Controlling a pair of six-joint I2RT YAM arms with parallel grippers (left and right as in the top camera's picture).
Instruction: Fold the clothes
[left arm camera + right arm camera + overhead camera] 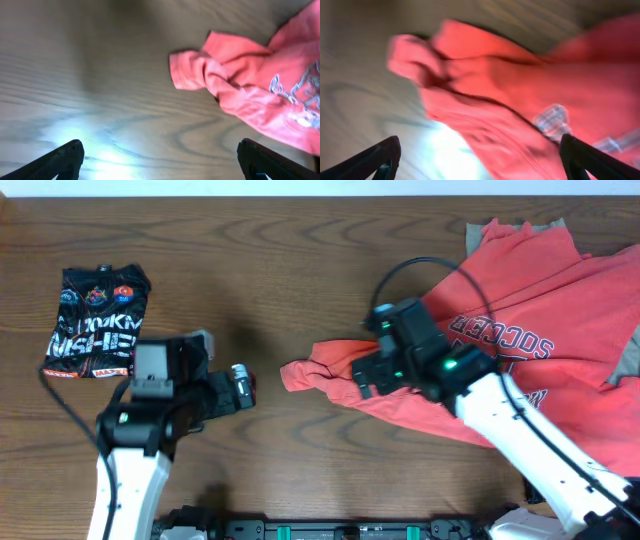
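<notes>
Flattening judged in hand: T-shirt (520, 330) crumpled at 3 o'clock, left gripper (160, 160) and right gripper (480, 165) wide open, empty; bunched edge (305, 370) to be gripped.

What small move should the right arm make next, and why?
Probably lower the open right claw onto the bunched corner and pinch it, to pull it out flat: the red shirt lies crumpled, unfit for folding yet.
</notes>
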